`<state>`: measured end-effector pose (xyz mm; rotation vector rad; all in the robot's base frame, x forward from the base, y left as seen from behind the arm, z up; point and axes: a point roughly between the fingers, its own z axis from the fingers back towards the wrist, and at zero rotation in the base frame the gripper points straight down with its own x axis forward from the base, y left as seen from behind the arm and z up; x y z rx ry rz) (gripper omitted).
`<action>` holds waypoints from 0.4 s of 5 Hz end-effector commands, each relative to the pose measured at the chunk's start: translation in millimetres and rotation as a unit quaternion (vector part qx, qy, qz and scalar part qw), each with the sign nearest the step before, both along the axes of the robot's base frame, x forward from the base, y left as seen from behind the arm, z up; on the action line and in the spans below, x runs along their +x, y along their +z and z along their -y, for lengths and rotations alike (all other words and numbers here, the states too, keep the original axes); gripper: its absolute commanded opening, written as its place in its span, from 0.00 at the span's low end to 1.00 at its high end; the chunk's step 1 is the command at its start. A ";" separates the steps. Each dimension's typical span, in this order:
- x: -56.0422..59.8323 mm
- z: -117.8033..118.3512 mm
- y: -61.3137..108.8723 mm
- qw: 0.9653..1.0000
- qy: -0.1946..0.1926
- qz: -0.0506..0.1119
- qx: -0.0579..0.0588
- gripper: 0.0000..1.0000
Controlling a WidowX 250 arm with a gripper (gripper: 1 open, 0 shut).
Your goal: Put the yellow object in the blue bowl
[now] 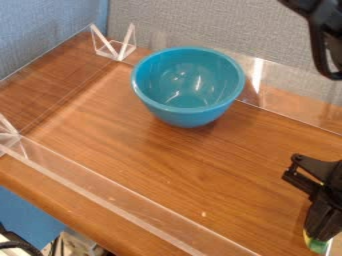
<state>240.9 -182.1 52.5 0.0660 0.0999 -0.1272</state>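
Both jaws clamp the yellow object (317, 240) (only its tip shows).

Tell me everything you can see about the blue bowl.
The blue bowl is round, deep and glossy turquoise, with smooth plain sides, perhaps plastic or glazed. It stands upright and empty on the wooden table, toward the back, near the clear rear wall. Only the table touches it.
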 end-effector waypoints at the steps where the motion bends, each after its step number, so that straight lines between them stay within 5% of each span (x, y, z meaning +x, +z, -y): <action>1: 7.7 7.9 9.9 1.000 -0.010 0.021 -0.016 1.00; 2: 14.3 4.4 -5.8 1.000 -0.009 0.019 -0.015 1.00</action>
